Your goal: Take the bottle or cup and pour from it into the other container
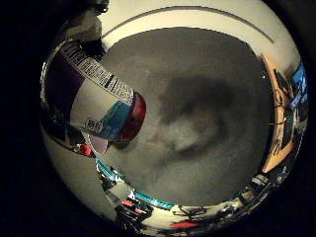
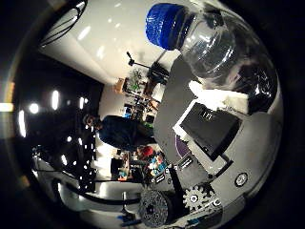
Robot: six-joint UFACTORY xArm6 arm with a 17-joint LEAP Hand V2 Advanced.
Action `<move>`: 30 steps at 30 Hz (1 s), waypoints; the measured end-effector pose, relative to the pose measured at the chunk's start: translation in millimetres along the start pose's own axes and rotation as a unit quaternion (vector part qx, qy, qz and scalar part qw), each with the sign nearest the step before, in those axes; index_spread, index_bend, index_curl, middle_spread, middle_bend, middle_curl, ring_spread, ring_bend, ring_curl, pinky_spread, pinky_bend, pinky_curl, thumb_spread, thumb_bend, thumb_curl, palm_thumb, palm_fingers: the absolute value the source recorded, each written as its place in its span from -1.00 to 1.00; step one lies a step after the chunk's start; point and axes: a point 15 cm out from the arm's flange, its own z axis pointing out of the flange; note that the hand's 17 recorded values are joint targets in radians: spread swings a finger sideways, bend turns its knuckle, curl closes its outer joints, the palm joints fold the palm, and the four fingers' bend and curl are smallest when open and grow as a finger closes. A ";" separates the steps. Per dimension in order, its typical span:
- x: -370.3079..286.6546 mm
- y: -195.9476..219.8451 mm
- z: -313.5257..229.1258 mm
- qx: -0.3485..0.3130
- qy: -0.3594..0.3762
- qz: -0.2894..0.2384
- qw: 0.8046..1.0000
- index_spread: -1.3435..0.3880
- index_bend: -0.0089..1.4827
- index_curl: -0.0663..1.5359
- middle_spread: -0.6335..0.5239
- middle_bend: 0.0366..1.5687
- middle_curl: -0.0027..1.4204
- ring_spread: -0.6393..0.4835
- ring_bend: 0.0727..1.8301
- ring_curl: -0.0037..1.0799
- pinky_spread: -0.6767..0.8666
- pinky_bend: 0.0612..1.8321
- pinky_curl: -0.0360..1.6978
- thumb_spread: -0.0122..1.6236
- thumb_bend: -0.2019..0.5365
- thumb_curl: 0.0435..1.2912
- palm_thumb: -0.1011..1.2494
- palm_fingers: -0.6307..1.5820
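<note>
**Bottle held close against the palm, above the grey counter**

Nearest the palm is a clear plastic bottle [image 2: 224, 52] with a blue cap [image 2: 167, 25]; it fills a large part of the thumb-side view and lies tilted across it, cap end pointing away from the hand's body. The hand [image 2: 209, 129] shows as white and black parts right beside the bottle: a white finger segment [image 2: 217, 99] presses against the bottle's clear wall, and a black block sits just below it, with a geared part further along the hand's body. The fingers are curled round the bottle and grip it.

In the little-finger-side view the lower end of the same bottle shows, also close: cylindrical, with a white, purple and teal printed wrap [image 1: 94, 96] and a dark red end [image 1: 136, 116]. It lies tilted, its red end towards the middle of the counter.

Beyond it lies the counter [image 1: 207, 74], a dark grey mat-like surface with a soft shadow and a paler patch near its middle. A pale border runs along its far edge. Past the counter's edges the room shows shelves, clutter and ceiling lights.
</note>
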 end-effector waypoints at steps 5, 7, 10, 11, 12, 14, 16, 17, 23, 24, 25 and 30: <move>-35.3 -8.0 -4.4 -0.042 0.048 -0.020 0.998 0.30 0.61 0.16 -0.08 0.80 0.07 -0.32 0.41 0.67 -0.42 0.34 0.03 -0.88 -0.50 0.38 0.84 0.54; -42.2 -7.9 -3.2 -0.060 0.066 -0.021 0.996 0.30 0.61 0.16 -0.08 0.80 0.07 -0.32 0.41 0.68 -0.42 0.32 0.05 -0.88 -0.50 0.38 0.84 0.55; -53.1 -5.3 -5.5 -0.090 0.100 -0.019 0.991 0.30 0.61 0.16 -0.08 0.80 0.07 -0.33 0.41 0.69 -0.43 0.30 0.08 -0.88 -0.50 0.39 0.84 0.55; -59.4 -5.4 -6.6 -0.098 0.110 -0.020 0.989 0.30 0.61 0.16 -0.08 0.80 0.07 -0.33 0.40 0.69 -0.43 0.29 0.09 -0.88 -0.50 0.39 0.84 0.55; -66.0 -5.9 -6.2 -0.107 0.119 -0.021 0.987 0.30 0.61 0.16 -0.08 0.80 0.07 -0.33 0.40 0.70 -0.43 0.29 0.10 -0.89 -0.51 0.39 0.83 0.55; -77.1 -6.7 -4.7 -0.123 0.134 -0.025 0.983 0.31 0.61 0.16 -0.08 0.80 0.07 -0.33 0.40 0.70 -0.44 0.27 0.12 -0.89 -0.50 0.39 0.83 0.55; -87.4 -6.4 -1.4 -0.145 0.152 -0.032 0.977 0.31 0.61 0.16 -0.08 0.80 0.08 -0.34 0.40 0.71 -0.44 0.26 0.13 -0.89 -0.50 0.39 0.83 0.55; -91.2 -6.0 -0.5 -0.155 0.162 -0.034 0.974 0.31 0.62 0.16 -0.09 0.80 0.08 -0.34 0.40 0.72 -0.44 0.26 0.14 -0.90 -0.50 0.39 0.83 0.55; -123.9 -13.2 5.2 -0.211 0.242 -0.075 0.944 0.30 0.62 0.16 -0.09 0.80 0.08 -0.34 0.39 0.73 -0.45 0.23 0.18 -0.90 -0.50 0.39 0.83 0.56; -128.8 -14.8 6.7 -0.220 0.258 -0.081 0.937 0.30 0.62 0.16 -0.09 0.80 0.08 -0.34 0.39 0.73 -0.45 0.23 0.19 -0.90 -0.50 0.39 0.83 0.56; -133.1 -15.5 8.2 -0.230 0.271 -0.088 0.931 0.30 0.62 0.16 -0.09 0.79 0.08 -0.34 0.39 0.73 -0.46 0.22 0.19 -0.89 -0.51 0.38 0.83 0.56; -152.7 -15.8 15.9 -0.274 0.331 -0.114 0.896 0.30 0.61 0.16 -0.09 0.79 0.08 -0.34 0.39 0.74 -0.46 0.22 0.21 -0.89 -0.50 0.38 0.82 0.56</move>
